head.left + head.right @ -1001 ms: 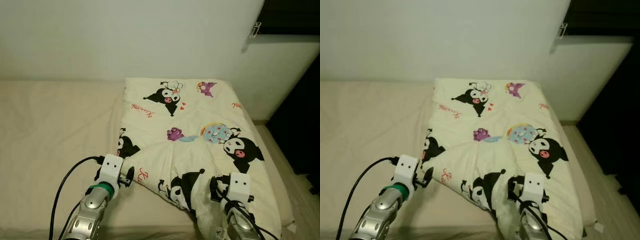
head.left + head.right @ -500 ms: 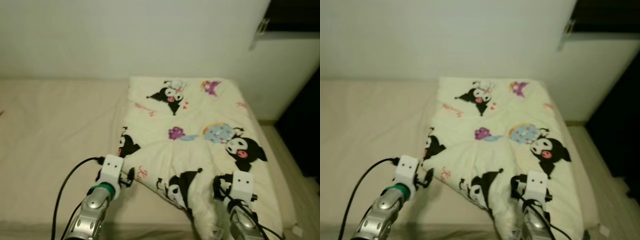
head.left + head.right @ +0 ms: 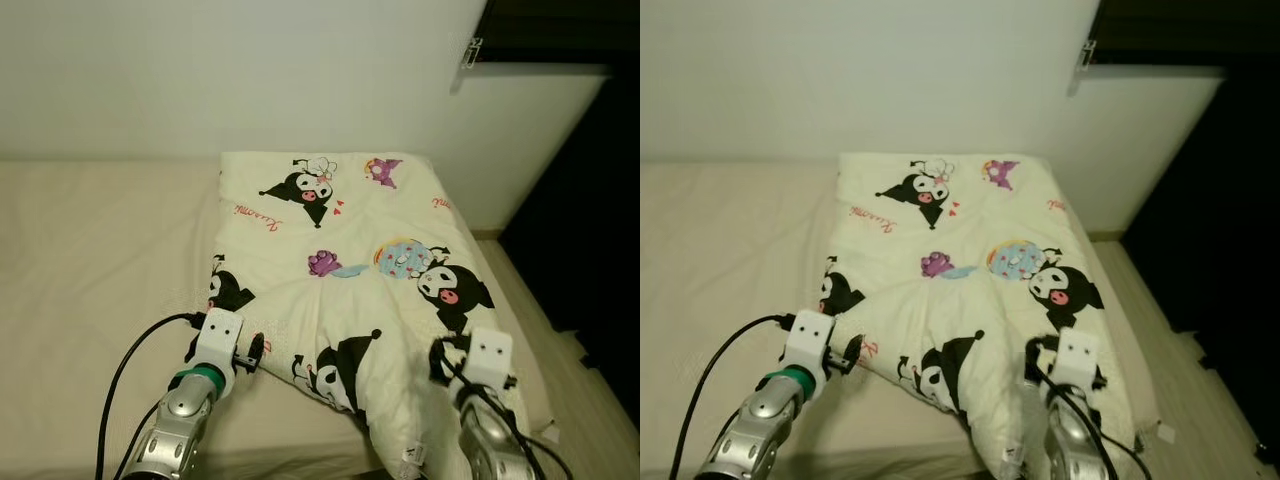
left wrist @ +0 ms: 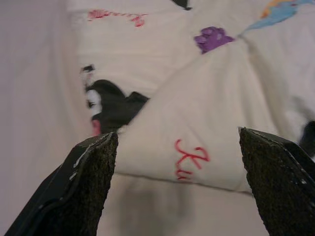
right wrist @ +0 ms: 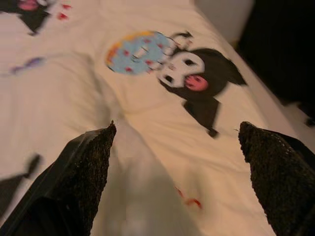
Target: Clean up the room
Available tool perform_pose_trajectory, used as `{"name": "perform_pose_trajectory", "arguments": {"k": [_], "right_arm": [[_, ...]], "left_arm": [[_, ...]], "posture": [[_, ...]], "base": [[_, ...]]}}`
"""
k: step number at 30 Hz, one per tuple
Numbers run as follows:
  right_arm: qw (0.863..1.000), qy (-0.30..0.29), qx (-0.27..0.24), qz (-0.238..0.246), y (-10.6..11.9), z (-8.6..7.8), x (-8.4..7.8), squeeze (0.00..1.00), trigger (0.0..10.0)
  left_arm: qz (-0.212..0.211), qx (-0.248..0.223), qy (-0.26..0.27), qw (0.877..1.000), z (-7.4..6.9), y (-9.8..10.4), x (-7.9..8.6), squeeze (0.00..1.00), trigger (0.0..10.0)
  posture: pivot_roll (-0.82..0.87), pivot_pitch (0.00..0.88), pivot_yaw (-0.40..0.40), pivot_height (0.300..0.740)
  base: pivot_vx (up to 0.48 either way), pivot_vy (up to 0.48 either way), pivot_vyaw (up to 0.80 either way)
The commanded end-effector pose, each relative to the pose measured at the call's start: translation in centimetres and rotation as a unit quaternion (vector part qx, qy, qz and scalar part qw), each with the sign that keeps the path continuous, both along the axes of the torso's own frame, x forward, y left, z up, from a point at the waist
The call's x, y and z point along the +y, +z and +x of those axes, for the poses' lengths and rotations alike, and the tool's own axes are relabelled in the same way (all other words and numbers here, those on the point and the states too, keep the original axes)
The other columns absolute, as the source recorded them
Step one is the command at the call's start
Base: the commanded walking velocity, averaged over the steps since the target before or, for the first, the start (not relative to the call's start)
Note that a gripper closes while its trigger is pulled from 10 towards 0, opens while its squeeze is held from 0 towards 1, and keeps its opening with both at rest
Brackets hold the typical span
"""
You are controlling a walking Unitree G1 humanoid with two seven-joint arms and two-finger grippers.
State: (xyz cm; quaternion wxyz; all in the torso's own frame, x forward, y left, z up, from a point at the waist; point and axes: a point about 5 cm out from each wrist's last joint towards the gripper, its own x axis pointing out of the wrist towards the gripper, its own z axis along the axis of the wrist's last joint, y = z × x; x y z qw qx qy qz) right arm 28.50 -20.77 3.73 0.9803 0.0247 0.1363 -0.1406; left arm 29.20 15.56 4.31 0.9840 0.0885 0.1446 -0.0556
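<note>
A cream quilt (image 3: 340,230) printed with black cartoon figures lies on the right half of a bed, its near left corner folded over into a flap (image 4: 206,123). My left gripper (image 3: 243,350) hovers at the flap's edge, by the red lettering (image 4: 189,160). Its fingers (image 4: 91,172) are open with nothing between them. My right gripper (image 3: 452,360) hangs over the quilt's near right part, just right of a raised fold (image 5: 142,162). It is open and empty, facing the black figure with a pink mouth (image 5: 197,73).
The bed's beige sheet (image 3: 90,260) spreads bare to the left of the quilt. A pale wall (image 3: 250,70) closes the far side. To the right, a strip of floor (image 3: 530,300) runs beside the bed edge, then a dark opening (image 3: 590,200).
The camera has swung to the right, so the quilt sits further left in the picture. My right gripper stands a little further right of the raised fold. The left gripper holds its place.
</note>
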Motion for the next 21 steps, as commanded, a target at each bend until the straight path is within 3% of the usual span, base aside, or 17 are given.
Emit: {"name": "perform_pose_trajectory", "arguments": {"k": [1,21], "right_arm": [[1.000,-0.002,0.015,0.006,-0.7,-0.4,-0.3,0.00,10.0],[1.000,0.024,-0.004,0.013,0.7,1.8,-0.2,0.00,10.0]], "left_arm": [[0.004,-0.008,0.015,1.000,-0.1,0.1,0.6,0.00,10.0],[0.009,-0.039,0.081,0.996,-0.9,0.5,2.7,0.00,10.0]], "posture": [[0.00,0.000,0.014,0.715],[0.01,0.000,-0.023,0.635]], "base": [[0.000,0.000,0.00],[0.000,0.000,0.00]]}}
